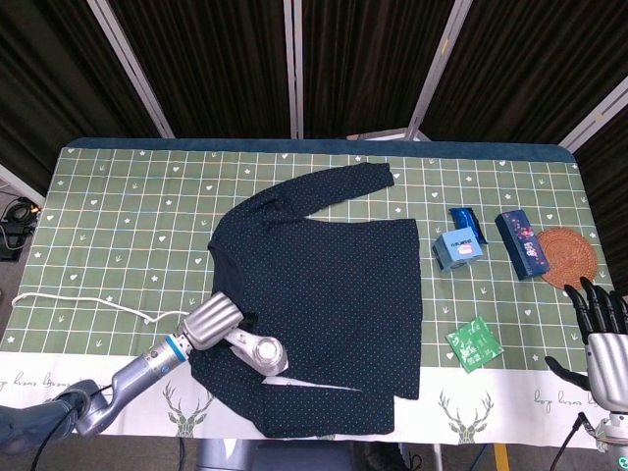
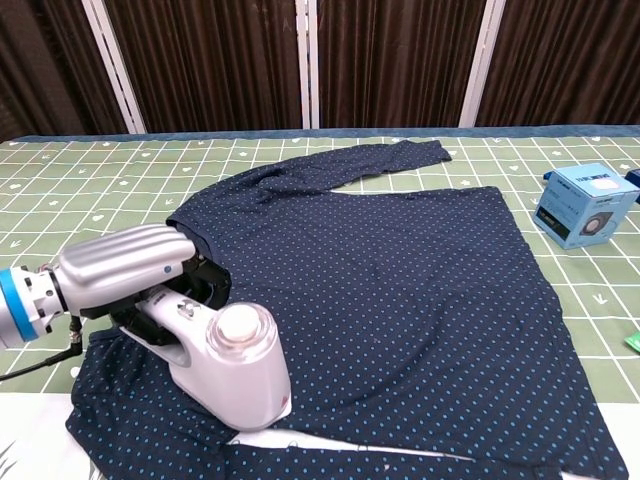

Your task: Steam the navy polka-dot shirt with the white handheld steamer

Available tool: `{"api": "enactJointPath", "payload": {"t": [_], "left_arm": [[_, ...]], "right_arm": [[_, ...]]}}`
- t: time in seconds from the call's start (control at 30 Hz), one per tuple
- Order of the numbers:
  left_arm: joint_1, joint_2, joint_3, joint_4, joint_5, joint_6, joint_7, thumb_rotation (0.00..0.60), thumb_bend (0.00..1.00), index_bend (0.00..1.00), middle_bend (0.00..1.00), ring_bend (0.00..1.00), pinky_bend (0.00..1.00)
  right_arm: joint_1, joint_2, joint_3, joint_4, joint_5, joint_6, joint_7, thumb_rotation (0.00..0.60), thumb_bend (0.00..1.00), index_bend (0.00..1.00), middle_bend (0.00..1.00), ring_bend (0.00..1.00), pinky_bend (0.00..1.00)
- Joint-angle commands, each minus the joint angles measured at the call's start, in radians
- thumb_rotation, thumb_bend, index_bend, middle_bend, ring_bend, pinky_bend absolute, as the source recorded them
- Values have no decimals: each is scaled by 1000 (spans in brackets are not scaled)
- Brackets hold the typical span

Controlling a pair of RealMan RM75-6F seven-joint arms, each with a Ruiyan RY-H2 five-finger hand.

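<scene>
The navy polka-dot shirt (image 1: 329, 285) (image 2: 400, 270) lies spread flat in the middle of the table, one sleeve stretched toward the far edge. My left hand (image 1: 209, 321) (image 2: 125, 265) grips the handle of the white handheld steamer (image 1: 257, 352) (image 2: 228, 364), whose head rests on the shirt's near left part by the folded sleeve. A white cord (image 1: 83, 298) runs from it to the left. My right hand (image 1: 602, 329) hangs open at the table's near right corner, fingers spread and holding nothing; it does not show in the chest view.
A light blue box (image 1: 458, 249) (image 2: 585, 205), a small blue packet (image 1: 465, 222), a dark patterned box (image 1: 521, 243) and a woven coaster (image 1: 567, 256) sit right of the shirt. A green sachet (image 1: 474, 343) lies near the front right.
</scene>
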Motion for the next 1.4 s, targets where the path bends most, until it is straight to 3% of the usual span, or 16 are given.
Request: {"api": "enactJointPath", "payload": {"t": [0.03, 1.1, 1.27, 1.4], "left_arm": [[7, -3, 13, 4, 17, 14, 18, 600, 797, 959, 854, 834, 1000], [59, 13, -10, 148, -31, 39, -73, 600, 797, 958, 855, 834, 1000], [58, 24, -40, 136, -46, 68, -98, 600, 796, 959, 854, 834, 1000], [51, 46, -106, 120, -107, 67, -129, 600, 796, 959, 855, 834, 1000]], "right_arm": [[0, 1, 0, 0, -1, 0, 2, 600, 0, 0, 0, 0, 0], [-1, 0, -3, -7, -12, 4, -8, 600, 0, 0, 0, 0, 0], [-1, -1, -3, -6, -10, 3, -10, 600, 0, 0, 0, 0, 0], [1, -2, -4, -6, -10, 0, -10, 600, 0, 0, 0, 0, 0]]}}
